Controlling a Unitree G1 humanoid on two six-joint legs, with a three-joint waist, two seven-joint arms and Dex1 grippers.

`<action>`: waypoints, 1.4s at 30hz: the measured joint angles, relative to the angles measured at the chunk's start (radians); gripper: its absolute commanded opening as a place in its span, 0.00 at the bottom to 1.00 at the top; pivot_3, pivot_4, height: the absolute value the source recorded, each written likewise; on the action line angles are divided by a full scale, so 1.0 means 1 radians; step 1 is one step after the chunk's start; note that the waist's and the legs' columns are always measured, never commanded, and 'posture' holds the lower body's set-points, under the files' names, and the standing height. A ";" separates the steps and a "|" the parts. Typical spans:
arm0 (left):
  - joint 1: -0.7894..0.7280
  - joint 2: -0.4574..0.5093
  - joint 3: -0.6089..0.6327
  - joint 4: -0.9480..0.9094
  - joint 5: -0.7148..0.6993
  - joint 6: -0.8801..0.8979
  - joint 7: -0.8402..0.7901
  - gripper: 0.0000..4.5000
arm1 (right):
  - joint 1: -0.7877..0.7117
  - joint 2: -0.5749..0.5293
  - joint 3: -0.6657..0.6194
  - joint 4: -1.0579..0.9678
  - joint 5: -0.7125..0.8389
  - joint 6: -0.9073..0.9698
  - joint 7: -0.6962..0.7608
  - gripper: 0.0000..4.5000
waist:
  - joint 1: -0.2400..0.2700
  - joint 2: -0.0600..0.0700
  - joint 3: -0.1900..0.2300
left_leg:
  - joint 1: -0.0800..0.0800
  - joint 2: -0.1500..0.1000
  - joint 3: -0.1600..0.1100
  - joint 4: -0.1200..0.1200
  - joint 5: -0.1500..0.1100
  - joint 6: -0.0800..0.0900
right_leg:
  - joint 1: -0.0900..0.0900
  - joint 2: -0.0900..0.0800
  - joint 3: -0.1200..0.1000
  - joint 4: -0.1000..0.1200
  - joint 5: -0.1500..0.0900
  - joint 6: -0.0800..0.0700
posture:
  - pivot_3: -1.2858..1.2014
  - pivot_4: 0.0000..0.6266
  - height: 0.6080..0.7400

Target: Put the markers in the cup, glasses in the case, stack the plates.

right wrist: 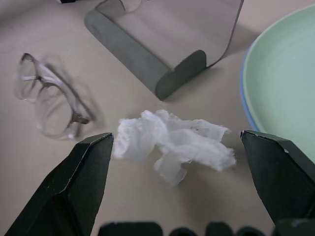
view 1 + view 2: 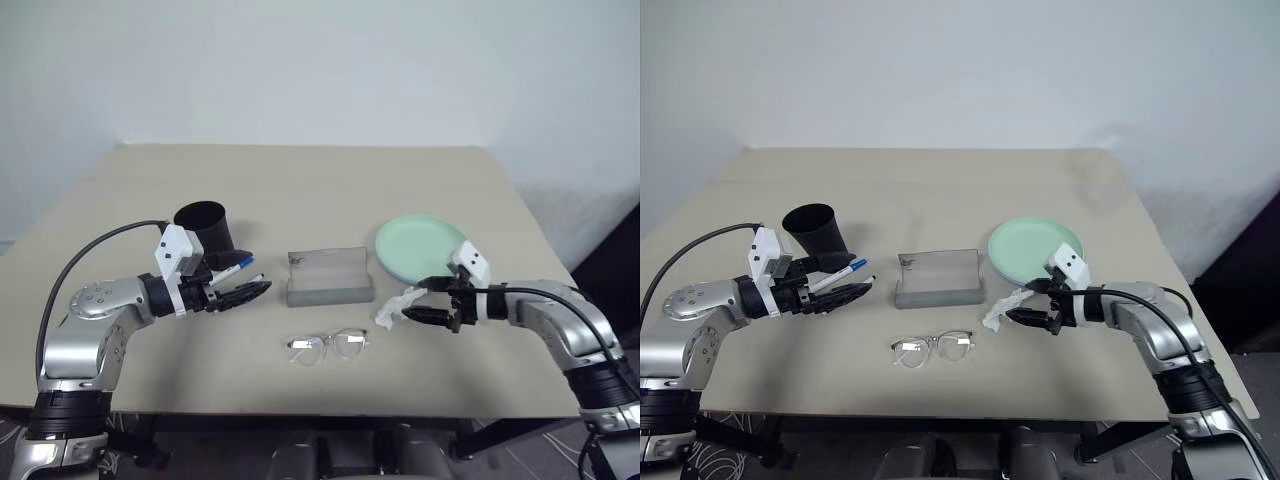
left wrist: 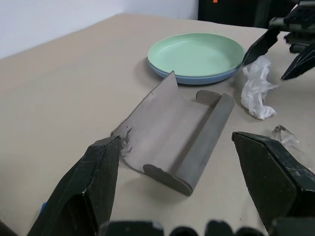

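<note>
Hovering spread-open right gripper point(image 1: 174, 196) sits over the tissue point(image 1: 172, 142), glasses point(image 2: 328, 346) lying on the table point(image 2: 300, 180) just in front of the open case point(image 2: 330, 277): light, fragile, slippery lenses, so I'd pinch the bridge.

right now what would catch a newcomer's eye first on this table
Probably the round mint green plate stacked on a light blue one, at the table's right side. The open grey rectangular case sits mid-table, with the clear-framed glasses on the near side of it. The right gripper, fingers open, hovers at a crumpled white tissue, and the left gripper is open beside the matte black cup.
</note>
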 measured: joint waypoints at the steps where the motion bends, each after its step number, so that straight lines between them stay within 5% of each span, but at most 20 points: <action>1: 0.000 0.000 0.000 0.000 0.000 0.000 0.001 0.85 | 0.000 0.003 0.008 0.011 -0.008 -0.007 0.000 1.00 | 0.000 0.000 0.000 | 0.000 0.000 0.001 0.000 0.000 0.000 | -0.001 0.000 0.000 0.001 0.000 0.000 | 0.52 0.00 0.94; 9: 0.012 0.000 0.000 -0.008 0.001 0.000 0.021 0.85 | -0.035 0.067 0.031 0.114 -0.056 -0.066 -0.001 1.00 | 0.000 0.000 0.000 | 0.001 0.000 0.002 0.000 -0.001 -0.001 | 0.000 0.001 0.000 0.002 0.000 0.000 | 0.52 0.00 0.94; 11: 0.019 0.000 0.000 -0.012 0.001 0.000 0.024 0.85 | -0.035 0.083 0.036 0.131 -0.066 -0.066 -0.004 0.92 | 0.000 0.000 0.000 | 0.001 0.000 0.003 0.001 -0.001 -0.001 | 0.000 0.001 0.000 0.002 0.000 0.000 | 0.52 0.00 0.94; 24: 0.042 0.000 0.000 -0.033 0.001 0.001 0.045 0.85 | -0.048 0.109 0.036 0.133 -0.070 -0.053 0.008 0.01 | 0.000 0.000 0.000 | 0.001 0.001 0.003 0.001 -0.001 -0.001 | 0.000 0.000 0.001 0.002 0.000 0.000 | 0.52 0.00 0.94; 30: 0.050 0.000 0.001 -0.048 0.000 0.007 0.059 0.85 | -0.213 0.119 -0.037 0.192 -0.058 -0.050 -0.035 0.01 | -0.002 0.000 0.000 | 0.001 0.001 0.007 0.002 -0.001 -0.001 | -0.003 0.001 0.002 0.003 0.000 0.000 | 0.52 0.00 0.94; 37: 0.050 -0.005 -0.005 -0.065 0.002 0.019 0.081 0.85 | -0.529 0.142 -0.139 0.655 -0.157 -0.233 -0.240 0.01 | 0.000 -0.001 -0.001 | 0.001 0.000 0.007 0.001 0.002 -0.005 | -0.002 0.001 0.003 0.004 0.000 0.000 | 0.52 0.00 0.94; 42: 0.034 -0.042 -0.064 -0.082 0.034 0.033 0.130 0.85 | -0.566 0.165 -0.128 0.920 -0.240 -0.320 -0.304 0.30 | -0.003 -0.001 -0.001 | 0.001 -0.008 0.009 0.000 0.003 -0.007 | -0.006 -0.001 0.011 0.012 0.003 0.001 | 0.52 0.00 0.94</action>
